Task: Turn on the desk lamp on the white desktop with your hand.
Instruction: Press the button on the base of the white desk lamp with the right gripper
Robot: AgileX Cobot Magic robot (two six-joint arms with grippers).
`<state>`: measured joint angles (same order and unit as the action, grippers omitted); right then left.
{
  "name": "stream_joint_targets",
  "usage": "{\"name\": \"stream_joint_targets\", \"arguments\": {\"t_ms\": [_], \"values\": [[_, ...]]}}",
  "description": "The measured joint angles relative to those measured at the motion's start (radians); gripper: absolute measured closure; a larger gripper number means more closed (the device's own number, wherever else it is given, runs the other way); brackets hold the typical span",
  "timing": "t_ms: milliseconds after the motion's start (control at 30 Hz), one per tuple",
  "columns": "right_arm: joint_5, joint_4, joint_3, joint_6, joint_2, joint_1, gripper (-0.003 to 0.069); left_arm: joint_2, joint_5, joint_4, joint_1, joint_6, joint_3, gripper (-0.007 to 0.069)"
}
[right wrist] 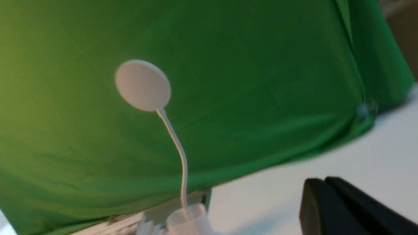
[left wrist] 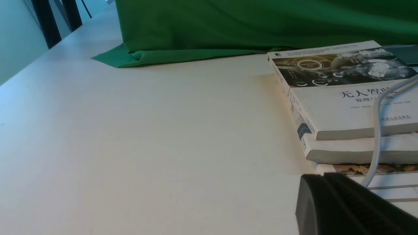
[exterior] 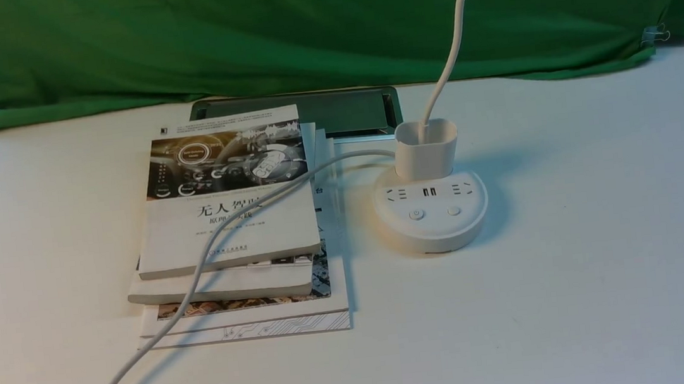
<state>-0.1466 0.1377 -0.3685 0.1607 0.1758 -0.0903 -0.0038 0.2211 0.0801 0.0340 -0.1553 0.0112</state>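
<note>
Your desk lamp (exterior: 432,217) is smooth white plastic, puck-based and thin-necked. Left gripper (left wrist: 321,179) and right gripper (right wrist: 323,182) are matte black wedges, jaws pressed together.

The desk lamp (exterior: 431,208), centre right in the front view, looks like smooth white plastic with a soft satin finish on its base, cup and thin neck alike. The white desktop (exterior: 583,306) is smooth and matt. Across the top hangs green cloth (exterior: 299,25), matt and creased. The books (exterior: 270,231) at centre left are paper, and the top cover is faintly glossy. The cable (exterior: 198,271) over them is smooth white plastic. Behind them, a dark panel (exterior: 340,111) is glossy and reflective. At the lower right of the left wrist view, the left gripper (left wrist: 321,179) is matt black and finely ribbed.
</note>
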Motion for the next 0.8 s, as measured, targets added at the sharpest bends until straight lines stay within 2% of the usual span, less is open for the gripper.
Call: {"name": "stream_joint_targets", "arguments": {"t_ms": [167, 300, 433, 500, 800], "values": [[-0.221, -0.039, -0.346, -0.370, 0.292, -0.019, 0.0629, 0.000, 0.000, 0.000, 0.000, 0.000, 0.000, 0.0603], [-0.545, -0.041, -0.602, -0.512, 0.582, -0.019, 0.0629, 0.000, 0.000, 0.000, 0.000, 0.000, 0.000, 0.0603], [-0.682, -0.039, -0.732, -0.523, 0.776, -0.025, 0.0629, 0.000, 0.000, 0.000, 0.000, 0.000, 0.000, 0.0603], [-0.702, -0.039, -0.758, -0.519, 0.835, -0.040, 0.0629, 0.000, 0.000, 0.000, 0.000, 0.000, 0.000, 0.0603], [-0.731, -0.042, -0.897, -0.524, 1.227, -0.308, 0.0626, 0.000, 0.000, 0.000, 0.000, 0.000, 0.000, 0.0603]]}}
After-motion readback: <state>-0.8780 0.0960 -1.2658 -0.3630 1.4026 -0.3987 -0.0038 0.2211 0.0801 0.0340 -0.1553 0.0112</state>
